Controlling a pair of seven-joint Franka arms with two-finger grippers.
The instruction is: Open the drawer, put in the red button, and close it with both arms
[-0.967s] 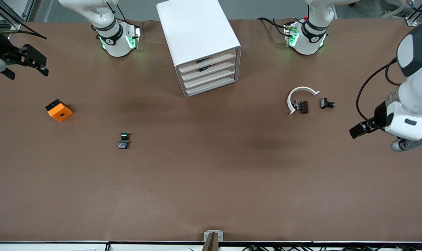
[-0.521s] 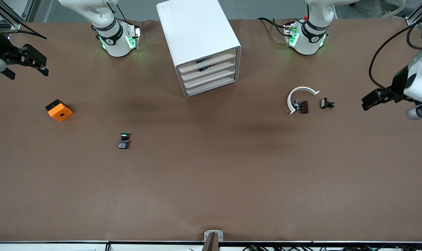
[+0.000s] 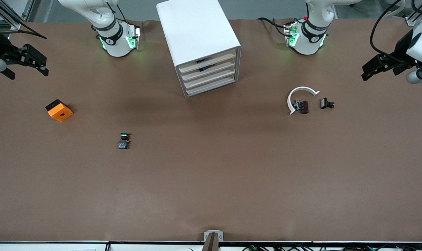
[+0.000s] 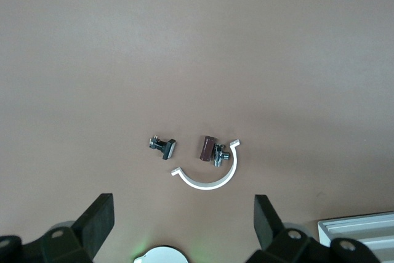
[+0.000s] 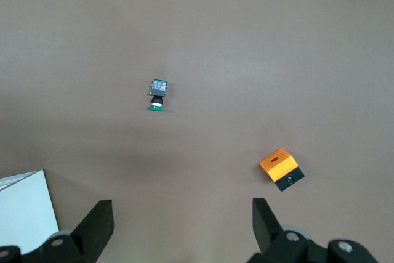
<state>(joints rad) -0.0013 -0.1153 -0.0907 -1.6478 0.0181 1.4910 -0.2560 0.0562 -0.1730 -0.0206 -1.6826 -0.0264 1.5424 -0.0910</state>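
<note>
Task apparently complete: drawer (image 3: 208, 68) shut with something dark inside, no red button left out, left gripper (image 3: 378, 68) and right gripper (image 3: 31, 59) at tabletop ends, jaws wide, empty.

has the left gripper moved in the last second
Yes. The left gripper, open, has swung from a spot nearer the front camera than the white ring to one farther from it, at the left arm's end of the table.

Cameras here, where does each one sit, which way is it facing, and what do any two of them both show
Front view: high across the table, facing both bases; right gripper and left gripper open at the table ends.
Left wrist view: looks down past its open fingers at the white ring.
Right wrist view: looks down at the green button and orange block.
Shared: front view also shows ring, button, block.
</note>
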